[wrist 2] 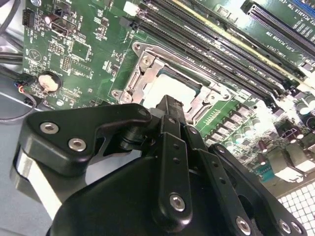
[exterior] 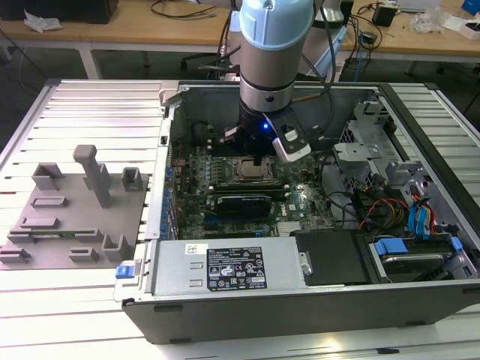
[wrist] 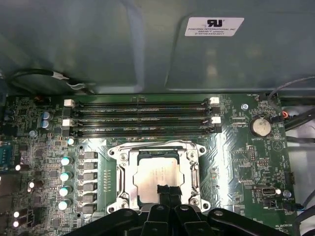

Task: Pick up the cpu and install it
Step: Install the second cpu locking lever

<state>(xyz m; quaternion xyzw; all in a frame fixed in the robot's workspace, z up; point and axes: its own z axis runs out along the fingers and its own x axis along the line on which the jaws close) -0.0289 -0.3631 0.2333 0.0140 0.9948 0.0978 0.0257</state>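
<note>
CPU [wrist: 158,173] lying flat in the socket frame [wrist: 123,167] mid-motherboard [wrist: 236,157], probably light, stiff, fragile underneath, best taken by its thin edges; gripper [wrist: 167,189] fingertips pressed together right at its near edge, grasping nothing visible.

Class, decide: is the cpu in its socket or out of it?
In. The cpu lies flat inside the metal socket frame on the motherboard, with the claw at its edge.
</note>
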